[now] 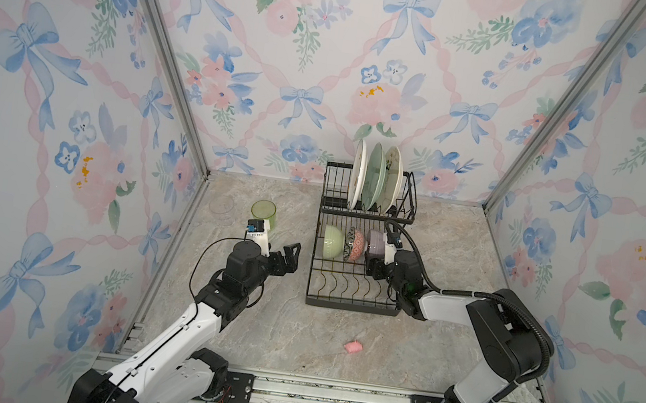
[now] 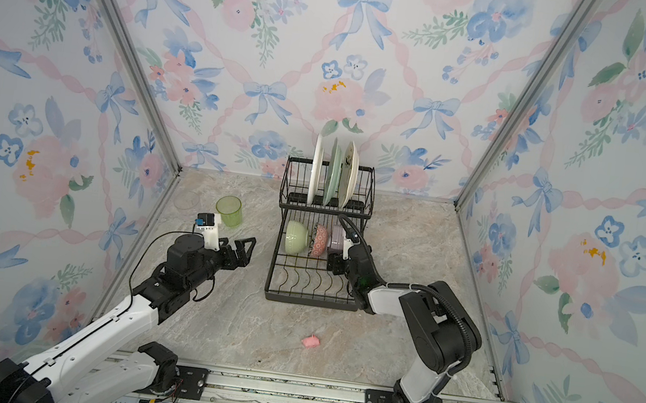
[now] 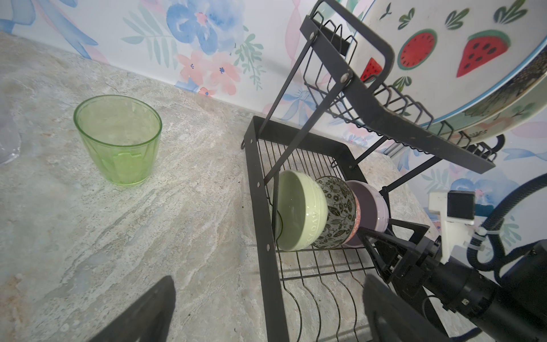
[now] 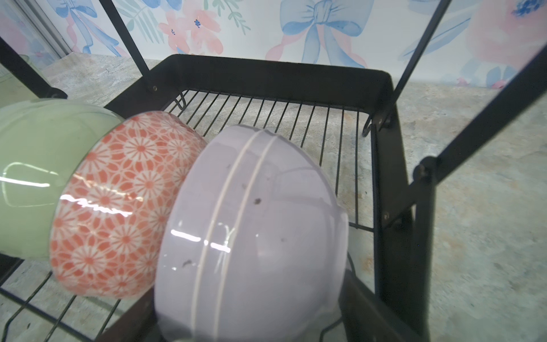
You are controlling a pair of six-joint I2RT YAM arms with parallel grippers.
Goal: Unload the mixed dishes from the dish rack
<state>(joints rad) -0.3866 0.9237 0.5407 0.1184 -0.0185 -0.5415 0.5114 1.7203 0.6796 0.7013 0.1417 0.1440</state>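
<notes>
The black wire dish rack (image 1: 350, 305) stands at the back middle. Its upper tier holds three upright plates: watermelon-print white (image 1: 357, 173), pale green (image 1: 374, 175) and cream (image 1: 392, 177). On the lower tier a pale green bowl (image 1: 333, 242), a pink-patterned bowl (image 1: 355, 243) and a lavender bowl (image 4: 251, 222) lean on edge. My right gripper (image 1: 374, 265) reaches into the lower tier, open, a finger on each side of the lavender bowl. My left gripper (image 1: 290, 257) hangs open and empty, left of the rack. On the table further left stand the green tumbler (image 3: 118, 139) and the clear glass (image 1: 221, 204).
A small pink lump (image 1: 353, 346) lies on the marble tabletop (image 1: 255, 328) in front of the rack. Floral walls close in the back and both sides. A metal rail (image 1: 331, 392) with both arm bases runs along the front edge.
</notes>
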